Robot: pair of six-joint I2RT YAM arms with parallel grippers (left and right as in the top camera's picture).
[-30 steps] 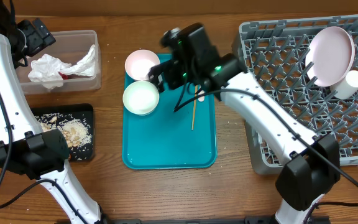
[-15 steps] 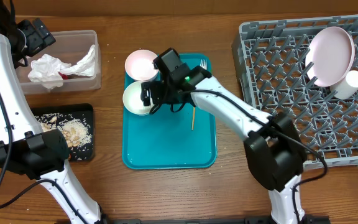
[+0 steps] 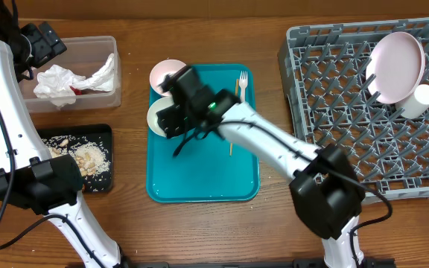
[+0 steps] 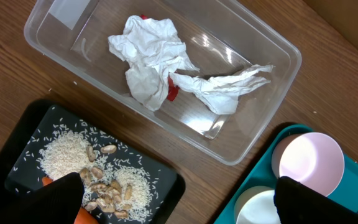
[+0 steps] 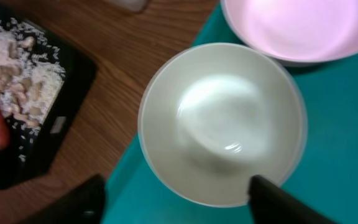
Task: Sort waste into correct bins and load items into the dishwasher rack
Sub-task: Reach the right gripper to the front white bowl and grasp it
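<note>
Pale bowl (image 5: 222, 124) sits upright on the teal serving tray (image 3: 199, 171), at its left edge toward the far end, close beside the pink bowl (image 3: 166, 74) in the tray's far left corner. Right gripper (image 5: 182, 194) hangs directly over the pale bowl, jaws apart and flanking its near rim, not clamped. This reads as lining up a pinch to carry it to the dishwasher rack (image 3: 334, 112), right of the tray, where the plate (image 3: 397, 67) and cup (image 3: 423, 97) already lean among the pegs. Fork (image 3: 242, 82) and wooden stick (image 3: 232, 138) wait on the tray's right half. Left gripper (image 4: 188, 199) hovers left of the tray over the clear tub (image 4: 272, 106) holding napkins (image 4: 151, 62), jaws wide, empty, likely parked clear. Black tray (image 3: 103, 134) of food scraps lies on the bench, left of the teal tray.
</note>
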